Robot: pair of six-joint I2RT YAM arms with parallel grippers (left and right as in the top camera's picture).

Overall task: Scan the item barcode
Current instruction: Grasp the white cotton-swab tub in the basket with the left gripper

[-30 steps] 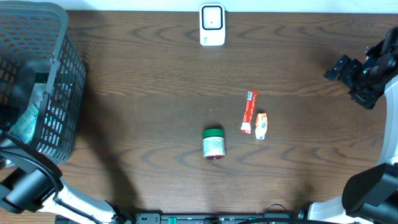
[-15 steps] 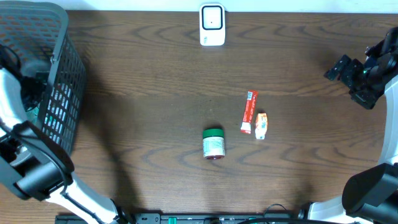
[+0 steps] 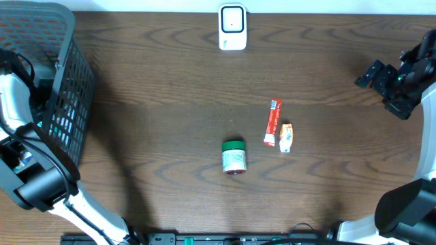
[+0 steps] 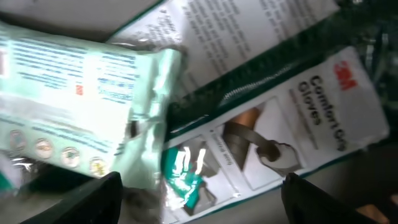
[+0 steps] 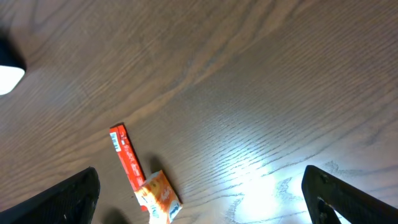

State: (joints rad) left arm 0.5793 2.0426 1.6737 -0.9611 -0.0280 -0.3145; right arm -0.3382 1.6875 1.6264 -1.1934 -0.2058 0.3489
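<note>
Left tool (image 4: 202,205) is hanging wide inside the basket (image 3: 68,116) over a glove package (image 4: 311,106) and wipes pack (image 4: 68,112). Right tool (image 5: 202,205) is hovering wide above the counter (image 3: 150,102), scanner (image 3: 232,27) sitting at far edge.

Dark wood-grain table (image 3: 157,82), pale strip (image 3: 136,5) along far edge, soft glare (image 5: 249,171)

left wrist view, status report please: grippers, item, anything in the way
Left gripper open, empty, in basket above glove pack. Right gripper open, empty, over table. Nothing picked yet. Pale green pack lies against the gloves.
</note>
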